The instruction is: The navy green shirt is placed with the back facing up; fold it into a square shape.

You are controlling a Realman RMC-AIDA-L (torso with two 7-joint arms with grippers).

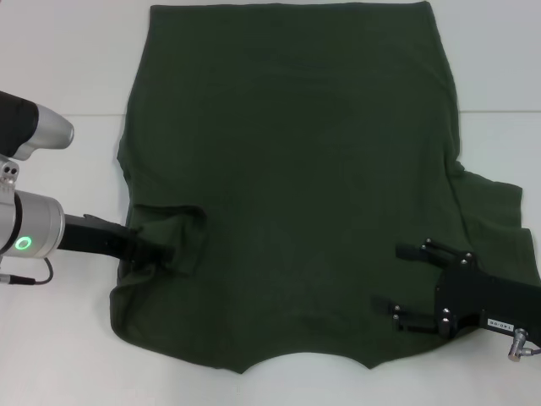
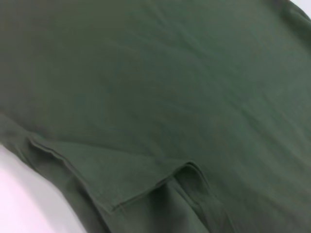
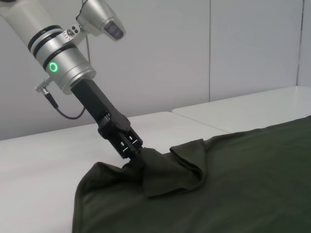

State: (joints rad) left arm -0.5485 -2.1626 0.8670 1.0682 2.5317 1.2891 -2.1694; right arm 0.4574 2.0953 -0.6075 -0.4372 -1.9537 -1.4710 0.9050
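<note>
The navy green shirt (image 1: 287,152) lies spread on the white table (image 1: 51,338), plain side up, collar edge toward me. My left gripper (image 1: 165,252) is opening at the left sleeve, which is bunched and drawn inward over the body. The right wrist view shows that gripper (image 3: 135,153) at a raised lump of the shirt (image 3: 233,184). Green cloth with a folded hem (image 2: 121,194) fills most of the left wrist view. My right gripper (image 1: 406,283) hovers open over the shirt's near right part, nothing between its fingers. The right sleeve (image 1: 499,203) lies flat, spread outward.
Bare white tabletop (image 3: 48,160) surrounds the shirt on the left, right and near side. A seam between two table panels (image 1: 84,114) runs behind the left arm. A grey wall stands beyond the table in the right wrist view.
</note>
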